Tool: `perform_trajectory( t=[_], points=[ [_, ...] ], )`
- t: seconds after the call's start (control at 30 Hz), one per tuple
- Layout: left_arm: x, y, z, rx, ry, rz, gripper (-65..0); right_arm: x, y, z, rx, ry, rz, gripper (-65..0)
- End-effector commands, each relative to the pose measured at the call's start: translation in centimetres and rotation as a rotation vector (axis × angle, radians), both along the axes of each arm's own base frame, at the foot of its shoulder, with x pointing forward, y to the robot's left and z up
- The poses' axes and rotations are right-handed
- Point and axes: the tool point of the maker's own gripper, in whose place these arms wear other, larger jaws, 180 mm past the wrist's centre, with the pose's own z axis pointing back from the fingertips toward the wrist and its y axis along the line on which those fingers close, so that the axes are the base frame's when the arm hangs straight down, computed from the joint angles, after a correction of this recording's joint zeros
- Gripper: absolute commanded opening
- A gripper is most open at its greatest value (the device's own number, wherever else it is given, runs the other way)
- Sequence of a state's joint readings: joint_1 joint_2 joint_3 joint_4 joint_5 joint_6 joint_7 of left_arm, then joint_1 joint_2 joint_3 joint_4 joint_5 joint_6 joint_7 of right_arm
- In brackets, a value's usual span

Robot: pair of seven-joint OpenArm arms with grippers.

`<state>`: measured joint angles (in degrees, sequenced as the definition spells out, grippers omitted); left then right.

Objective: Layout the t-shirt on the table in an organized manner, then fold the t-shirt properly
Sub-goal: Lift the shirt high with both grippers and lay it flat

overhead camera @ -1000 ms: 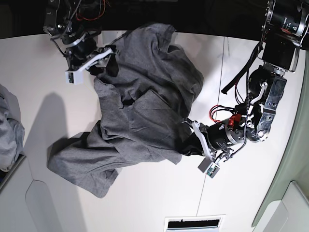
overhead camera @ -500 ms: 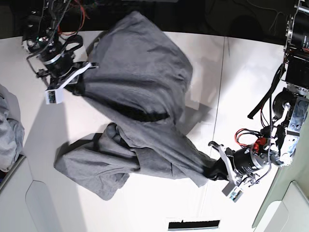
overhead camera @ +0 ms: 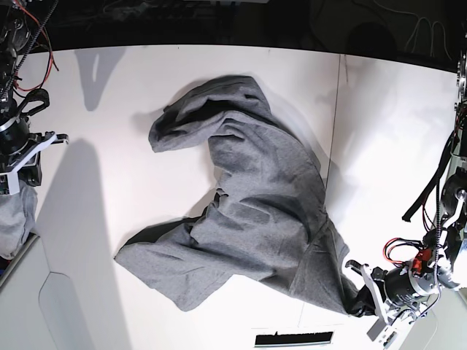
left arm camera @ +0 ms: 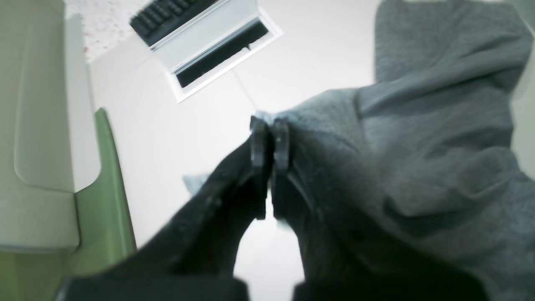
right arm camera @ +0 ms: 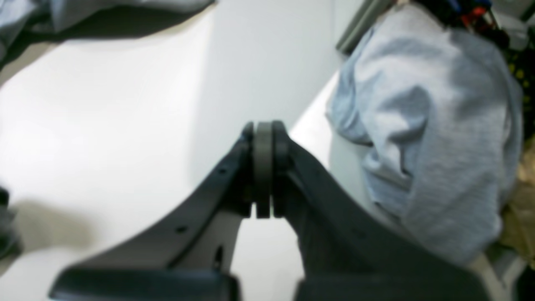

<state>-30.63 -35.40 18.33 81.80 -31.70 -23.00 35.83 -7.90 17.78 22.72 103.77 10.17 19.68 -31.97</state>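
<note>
on my left wrist view the left gripper (left arm camera: 269, 133) has its jaws pressed together on an edge of the t-shirt (left arm camera: 422, 138), a thin fold of grey cloth caught right at the tips and the rest bunching off to one side in soft rolls. in the base view that same gripper (overhead camera: 373, 310) sits at the near corner of the garment, by the slotted vent (overhead camera: 292, 339) set in the table (overhead camera: 124, 138), so i judge i am holding a hem or side corner, though i cannot tell which from here. the cloth reads as light, limp cotton: it drapes, wrinkles and twists rather than holding any shape, so it should drag easily across the matte top but will fold over itself if i pull from one point only. the shirt (overhead camera: 241, 219) lies in a crumpled diagonal band across the middle of the table, one lobe spread toward the near side and a twisted lump farther off. the right gripper (right arm camera: 263, 142) has its jaws squeezed shut on nothing, with bare white table under it and the lighter bluish cloth pile (right arm camera: 426, 125) just beside it; in the base view it (overhead camera: 18, 157) hangs at the table's edge, well apart from the shirt. i would take the next hold on that far lump, on an outer edge or shoulder seam rather than mid-panel, so the two grips can stretch the fabric flat between them.
</note>
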Motion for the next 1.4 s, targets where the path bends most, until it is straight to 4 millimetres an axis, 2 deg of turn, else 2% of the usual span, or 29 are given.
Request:
perform_trajectory(
  t=[0.0, 0.13, 0.27, 0.3, 0.37, 0.43, 0.53, 0.63, 0.7, 0.8, 0.93, 0.97, 1.03, 1.1, 1.23, 1.37],
  points=[
    [0.5, 1.2, 2.2, 0.005, -0.046, 0.018, -65.0, 0.5, -0.1, 1.3, 0.012, -0.036, 0.010, -65.0],
    [0.2, 1.0, 1.5, -0.013, -0.024, 0.014, -65.0, 0.3, 1.8, 0.9, 0.132, -0.028, 0.030, -65.0],
    [-0.1, 0.5, 1.0, -0.043, -0.008, 0.005, -65.0, -0.2, 6.1, 0.1, 0.300, -0.038, 0.104, -65.0],
    [-0.3, 0.5, 0.7, -0.045, -0.002, 0.004, -65.0, -0.6, 7.4, -0.3, 0.346, -0.033, 0.119, -61.3],
    [-0.7, 0.7, 0.0, -0.035, 0.014, 0.004, -65.0, -1.1, 10.3, -1.4, 0.421, -0.010, 0.163, -44.9],
    [-1.0, 0.7, -0.6, -0.029, 0.029, 0.003, -65.0, -1.5, 13.2, -2.7, 0.466, 0.027, 0.217, -33.3],
    [-1.1, 0.7, -0.9, -0.029, 0.035, 0.002, -65.0, -2.0, 17.8, -4.8, 0.445, 0.104, 0.358, -31.2],
    [-1.1, 0.8, -0.9, -0.025, 0.033, 0.004, -65.0, -2.2, 20.5, -7.3, 0.318, 0.163, 0.461, -31.2],
    [-1.1, 1.1, -1.0, -0.007, 0.032, 0.008, -65.0, -1.9, 21.3, -8.6, 0.254, 0.177, 0.491, -31.2],
    [-1.1, 1.9, -0.9, 0.030, 0.026, 0.019, -65.0, -1.6, 22.5, -10.4, 0.256, 0.230, 0.524, -31.2],
    [-1.1, 2.9, -0.5, 0.049, 0.016, 0.030, -65.0, -3.7, 25.5, -12.9, 0.280, 0.349, 0.638, -31.7],
    [-1.1, 3.3, -0.4, 0.060, 0.008, 0.033, -65.0, -4.3, 26.2, -13.3, 0.277, 0.366, 0.662, -33.8],
    [-0.9, 3.7, 0.0, 0.081, -0.013, 0.035, -65.0, -5.1, 26.9, -13.7, 0.242, 0.383, 0.707, -46.7],
    [-0.7, 3.9, 0.2, 0.105, -0.029, 0.038, -65.0, -5.1, 27.0, -13.8, 0.203, 0.383, 0.727, -64.9],
    [-0.7, 4.0, 0.3, 0.113, -0.035, 0.038, -65.0, -3.3, 25.9, -12.6, 0.134, 0.312, 0.700, -65.0],
    [0.1, 4.9, 1.3, 0.148, -0.073, 0.080, -65.0, 0.0, 23.3, -9.0, 0.115, 0.188, 0.613, -65.0]
  ],
)
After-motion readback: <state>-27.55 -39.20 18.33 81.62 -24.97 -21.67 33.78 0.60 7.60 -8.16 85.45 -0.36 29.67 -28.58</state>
